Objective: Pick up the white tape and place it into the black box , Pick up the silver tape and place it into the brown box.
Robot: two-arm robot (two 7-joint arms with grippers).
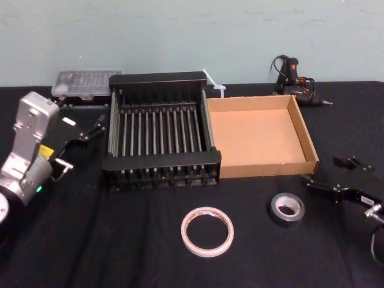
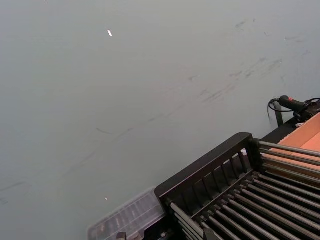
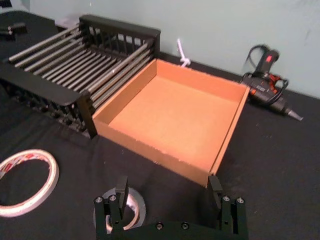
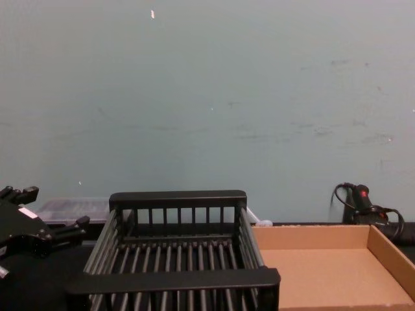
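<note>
Your right hand (image 1: pixel 319 170) hangs low over the right side of the bench (image 1: pixel 120 240) with its fingers spread wide and nothing between them. In the right wrist view, the right hand (image 3: pixel 168 187) has both fingers (image 3: pixel 121 189) apart and touching nothing. The silver tape (image 1: pixel 287 208) lies flat on the bench, near the hand and toward the robot's left of it. From the wrist, the silver tape (image 3: pixel 131 207) sits partly behind one finger rather than centred in the gap. The white tape (image 1: pixel 207 231) lies flat further to the robot's left, apart from the silver roll and in front of the black box (image 1: pixel 162 161).

Your left hand (image 1: pixel 84 144) is released too, fingers parted and holding nothing. It hovers just beside the black box's left wall, well away from both tapes.

The black box and the brown box (image 1: pixel 264 168) stand side by side, their walls touching. The black box shows you bare slats, and the brown box a bare cardboard floor. A glue gun (image 1: pixel 297 84) lies behind the brown box, and a clear plastic case (image 1: pixel 84 81) lies behind the black box's left corner.
</note>
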